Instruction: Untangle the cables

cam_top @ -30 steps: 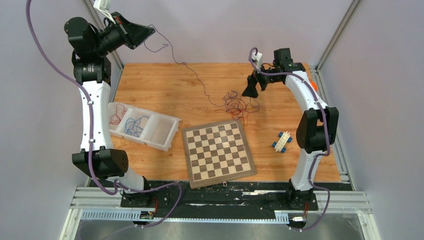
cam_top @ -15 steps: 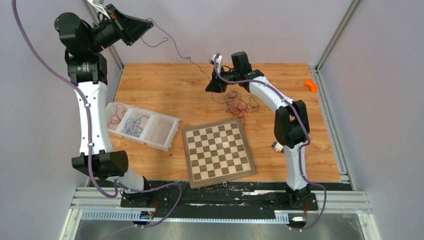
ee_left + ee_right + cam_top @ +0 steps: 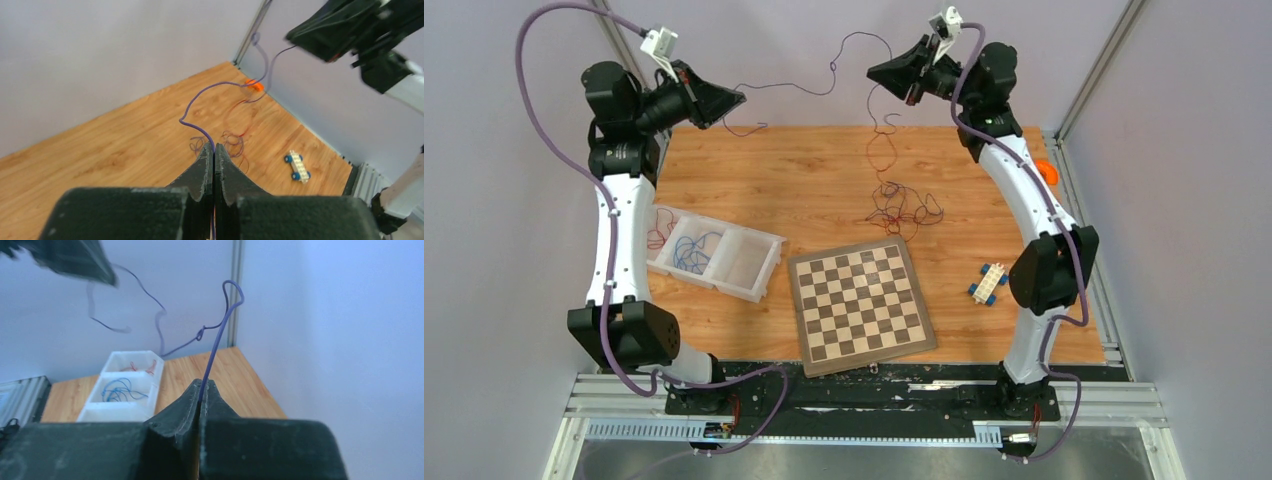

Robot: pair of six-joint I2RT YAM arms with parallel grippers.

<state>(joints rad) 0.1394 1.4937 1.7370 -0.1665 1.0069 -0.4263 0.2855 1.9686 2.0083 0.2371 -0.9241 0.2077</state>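
Top view: we see the left gripper [image 3: 730, 100] raised off the table at 10 o'clock and clenched on a purple cable [image 3: 832, 68]. The right gripper [image 3: 880, 72] is raised at 12 o'clock, pinching the same cable. The cable hangs slack in the air between them. A strand drops from the right gripper to the cable tangle [image 3: 902, 205], which lies on the table [image 3: 754, 170] at 12 o'clock of the chessboard [image 3: 861, 305]. A white tray [image 3: 765, 262] sits at 9 o'clock of the board.

Left wrist: jaws pressed together on the purple cable [image 3: 193, 104], which runs toward 1 o'clock to the right gripper [image 3: 295, 37]. The tangle [image 3: 233, 145] is on the table below.

Right wrist: jaws clamped on the purple cable [image 3: 217, 342], which rises to 12 o'clock and loops. The tray [image 3: 107, 413] is at 9 o'clock.
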